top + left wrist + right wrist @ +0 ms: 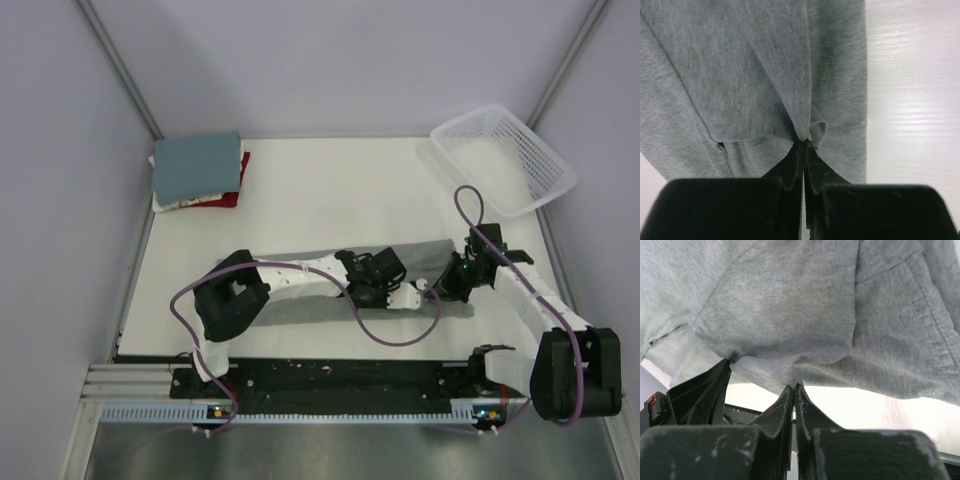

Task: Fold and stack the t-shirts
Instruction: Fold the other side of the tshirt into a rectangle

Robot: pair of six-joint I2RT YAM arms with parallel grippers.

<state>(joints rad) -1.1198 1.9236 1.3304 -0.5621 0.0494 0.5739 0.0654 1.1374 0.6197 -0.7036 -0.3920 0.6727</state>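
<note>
Both arms reach in from the near edge to the plain heather-grey short-sleeved cloth t-shirt (425, 253). It lies as a long band across the middle of the white table (330, 190).

Left gripper (804, 143): over the shirt's middle, jaws closed with no gap, pinching a small bunch of grey cloth. Folds radiate from the pinch point.

Right gripper (794, 386): at the shirt's right end, jaws also pressed tight together, clamping a fold at the edge of the cloth. In the right wrist view the cloth beside the pinch hangs clear, with bright table surface showing beneath it.

Part of the shirt's left half is hidden under the left arm's white links.

Beyond the shirt, far-left and well apart: a stack of folded tees. The teal-blue folded t-shirt (197, 163) is on top, the whitish folded t-shirt (168, 204) peeks out below it, and the red folded t-shirt (238, 185) shows at the stack's right side.

Beyond the shirt, far-right and well apart: the white plastic lattice basket (545, 165), sitting skewed at the table corner.
</note>
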